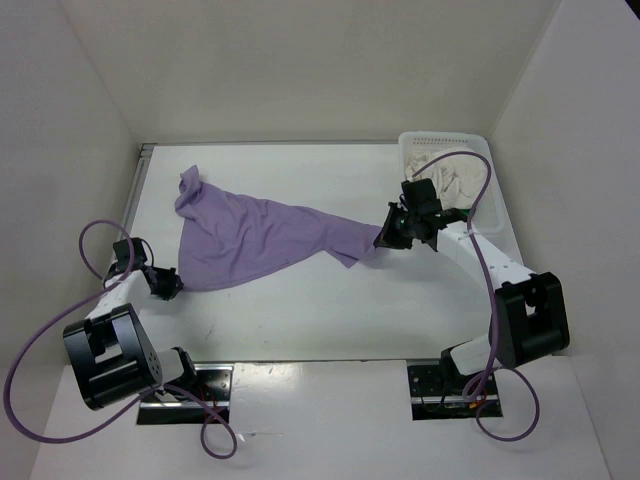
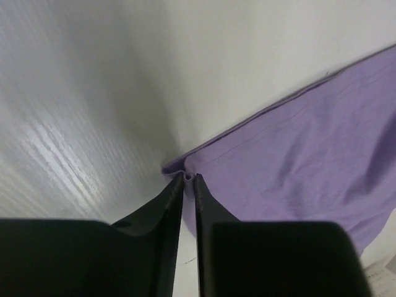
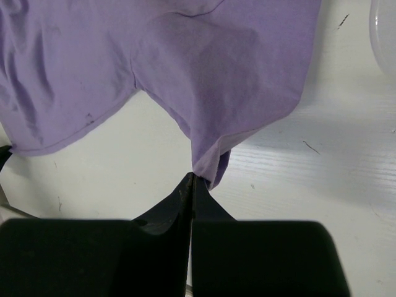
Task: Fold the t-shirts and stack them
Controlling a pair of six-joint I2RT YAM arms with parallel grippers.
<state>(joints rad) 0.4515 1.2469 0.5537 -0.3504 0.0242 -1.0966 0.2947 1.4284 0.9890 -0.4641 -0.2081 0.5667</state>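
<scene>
Well, over on the left, the left gripper (image 1: pixel 172 285) is nipping the near corner of the lavender t-shirt (image 1: pixel 250 240) right at its hem. Its fingers are drawn almost together, with only a sliver of cloth between the tips. The shirt is lying across the middle of the white table (image 1: pixel 300 320), crumpled into a rough triangle. One bunched end is pointing toward the far wall and a long tail is stretching off to the right.

It is looking thin, light and thoroughly limp, so I'd expect it to sag and fold on itself wherever nothing is holding it. The stitched hems and corners seem the safest places to take hold, since a doubled layer is giving the pads something to bite.

At the right-hand tail the right gripper (image 1: pixel 383 240) is pinching a pointed bit of the edge, fingers pressed tight together on it. Pulling the two held points apart gently should spread the cloth, while a hard tug is likely to slip a corner free.

Beyond, in the far right corner, the white mesh basket (image 1: pixel 445 138) is holding a cream t-shirt (image 1: pixel 455 182), heaped and unfolded.
</scene>
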